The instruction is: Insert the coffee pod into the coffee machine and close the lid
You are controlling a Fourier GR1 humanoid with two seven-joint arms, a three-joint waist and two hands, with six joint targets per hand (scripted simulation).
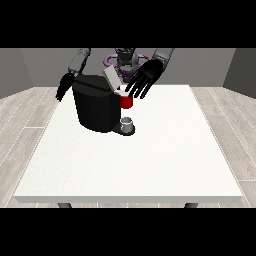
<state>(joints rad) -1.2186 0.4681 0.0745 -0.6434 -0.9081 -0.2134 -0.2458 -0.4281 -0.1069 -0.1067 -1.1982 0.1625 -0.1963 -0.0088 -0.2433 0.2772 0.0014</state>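
Hovering with straight, spread fingers (141,90) and holding nothing, the hand at the view's right (146,77) is sitting just beside the coffee machine's (95,107) raised lid (111,78), nearer it than the other hand (64,86), whose fingers I cannot tell.

The table hides the robot's lower body, and the coffee machine hides part of the table (150,160) behind it.

Black machine on a white table

The coffee machine (95,107) is black with a pale grey lid (111,78); a red thing at the machine (126,102) sits above a grey cup (128,123). The table (150,160) is white; both hands (145,79) are black.
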